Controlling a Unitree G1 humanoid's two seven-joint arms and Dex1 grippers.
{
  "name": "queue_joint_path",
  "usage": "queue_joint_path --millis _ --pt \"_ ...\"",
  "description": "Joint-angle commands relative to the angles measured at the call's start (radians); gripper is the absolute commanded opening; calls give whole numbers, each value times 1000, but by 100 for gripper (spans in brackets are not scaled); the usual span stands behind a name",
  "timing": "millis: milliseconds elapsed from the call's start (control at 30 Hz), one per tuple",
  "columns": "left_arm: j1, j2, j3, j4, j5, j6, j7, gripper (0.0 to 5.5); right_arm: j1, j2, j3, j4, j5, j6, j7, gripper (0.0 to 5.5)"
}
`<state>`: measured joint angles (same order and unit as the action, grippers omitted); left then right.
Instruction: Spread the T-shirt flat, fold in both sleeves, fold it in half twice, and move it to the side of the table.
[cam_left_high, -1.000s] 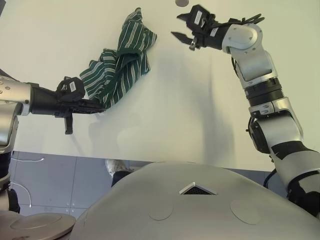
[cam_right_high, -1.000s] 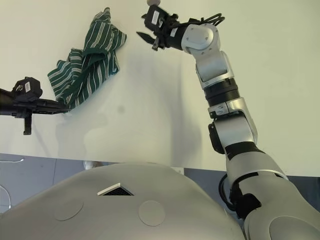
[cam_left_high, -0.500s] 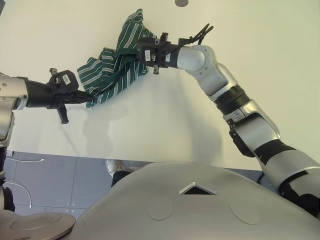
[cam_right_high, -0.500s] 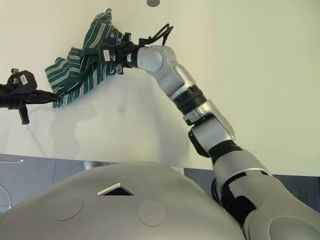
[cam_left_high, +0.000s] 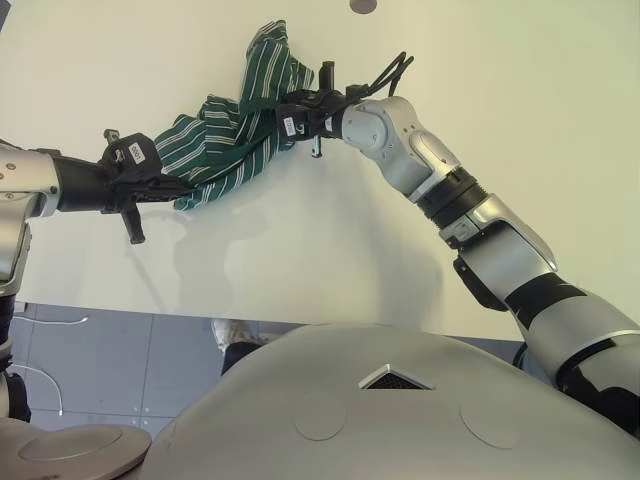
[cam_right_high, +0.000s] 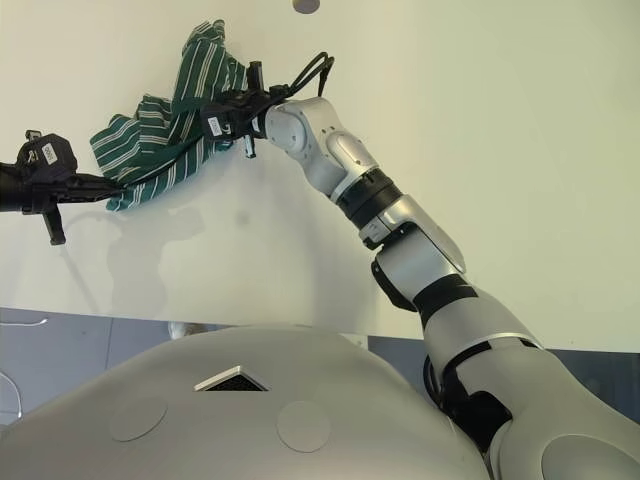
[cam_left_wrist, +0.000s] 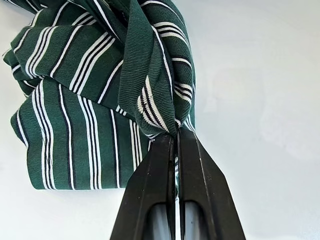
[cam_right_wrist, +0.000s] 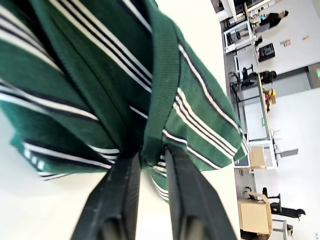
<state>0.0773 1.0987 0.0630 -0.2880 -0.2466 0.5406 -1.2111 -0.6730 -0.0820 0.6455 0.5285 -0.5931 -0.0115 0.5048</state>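
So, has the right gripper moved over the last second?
Yes. The right gripper swung left, from just below the grey disc over to the T-shirt, which it now grips.

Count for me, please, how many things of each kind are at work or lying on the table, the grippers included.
T-shirt, green with white stripes: 1
Grippers, both shut on the T-shirt: 2 (left gripper, right gripper)
Small grey disc beyond the T-shirt: 1
Total: 4
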Motion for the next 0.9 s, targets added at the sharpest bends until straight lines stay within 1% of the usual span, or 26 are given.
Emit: queue_joint_path --millis 33,67,100,200,267,300,367,433,467,567,633,733,800,900 --pt "-27 -11 -3 -4 -4 -2 27 0 -42 15 -54 5 17 16 -56 13" --pt "-57 -34 -1 10 6 -26 56 0 -46 20 -82 -1 34 16 -79 2" --pt "-122 -80 5 41 16 -52 114 0 -46 29 -131 -20 71 25 -96 2" --pt "-362 -202 4 187 78 -126 303 0 -56 65 -338 -106 266 113 -110 2" --pt "-464 -242 -16 272 120 -170 372 0 -88 70 -430 -126 358 161 -111 2" --pt "-492 -254 -23 300 132 -186 388 0 -100 69 -452 -130 381 175 -112 2" --pt "-704 -337 -69 475 196 -254 475 0 -232 36 -609 -68 506 217 -145 2" --pt "-1011 -434 -125 809 292 -376 593 0 -431 -52 -752 95 611 194 -174 2" --pt "-1140 -469 -144 970 328 -431 643 0 -518 -91 -791 187 639 169 -179 2" --pt "-1399 -524 -179 1301 401 -549 741 0 -713 -172 -831 434 652 79 -184 2" --pt "-1520 -549 -200 1440 442 -597 801 0 -815 -212 -831 564 635 27 -193 2" --pt "-1652 -581 -208 1572 487 -630 908 0 -929 -261 -817 707 600 -30 -215 2" --pt "-1713 -585 -189 1621 499 -626 967 0 -980 -288 -799 763 567 -58 -228 2" --pt "-1737 -570 -167 1645 506 -619 978 0 -1005 -310 -779 789 530 -85 -217 2"
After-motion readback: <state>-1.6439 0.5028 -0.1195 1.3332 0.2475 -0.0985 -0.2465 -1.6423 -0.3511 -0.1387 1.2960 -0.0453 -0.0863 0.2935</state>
